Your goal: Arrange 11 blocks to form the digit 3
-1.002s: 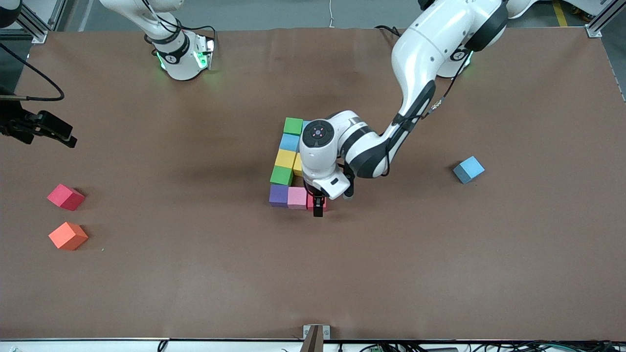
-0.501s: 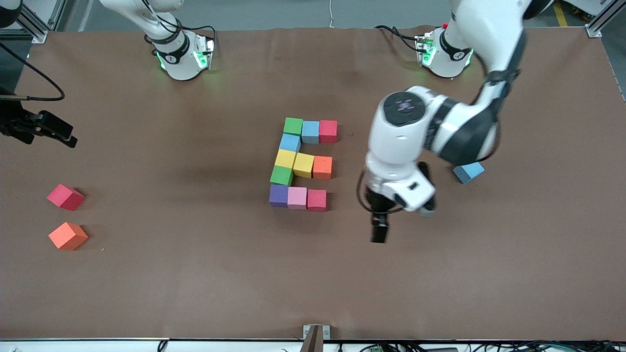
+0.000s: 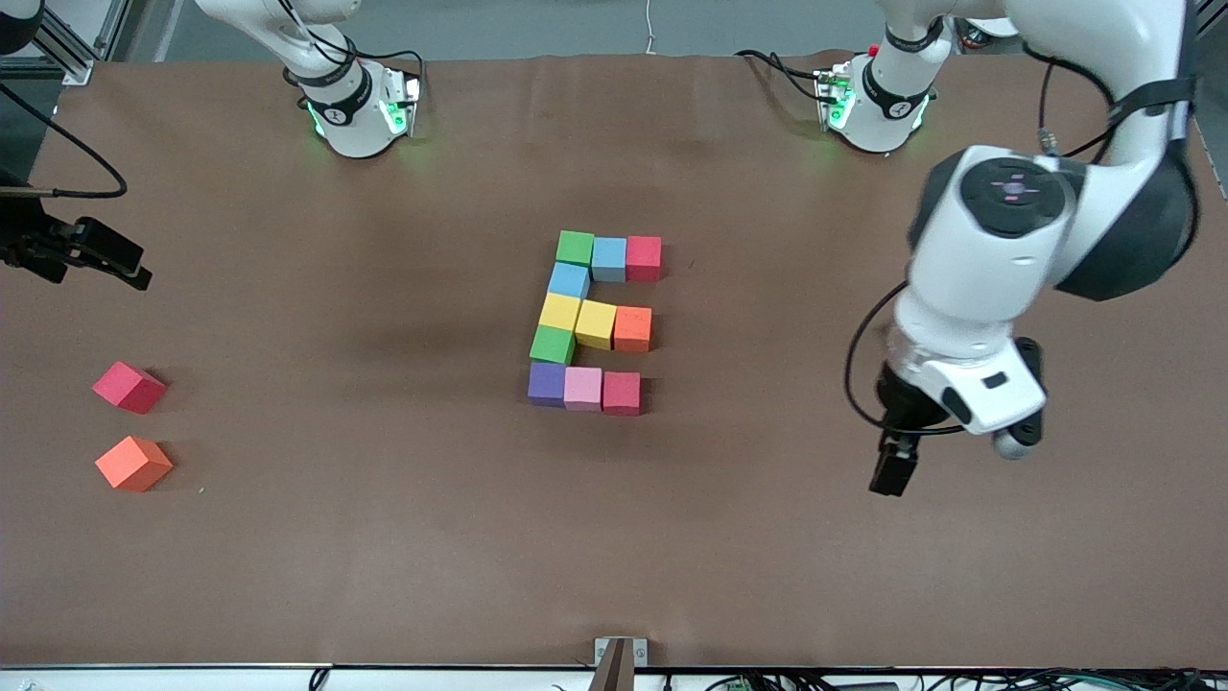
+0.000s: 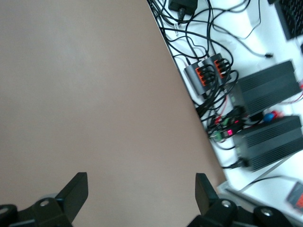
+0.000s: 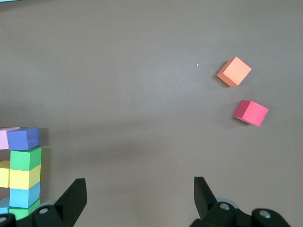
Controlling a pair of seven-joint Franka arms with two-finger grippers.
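Brown mat (image 3: 384, 537) covers table; black power units (image 4: 270, 87), tangled cables (image 4: 208, 33) on white floor beside it

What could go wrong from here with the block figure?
1. The digit 3 already counts eleven touching cubes. A low pass by the open left gripper, which hangs over the table toward the left arm's end, could nudge them apart.
2. A spare red block and orange block lie loose toward the right arm's end, where the open right gripper waits. Adding either would spoil the figure.
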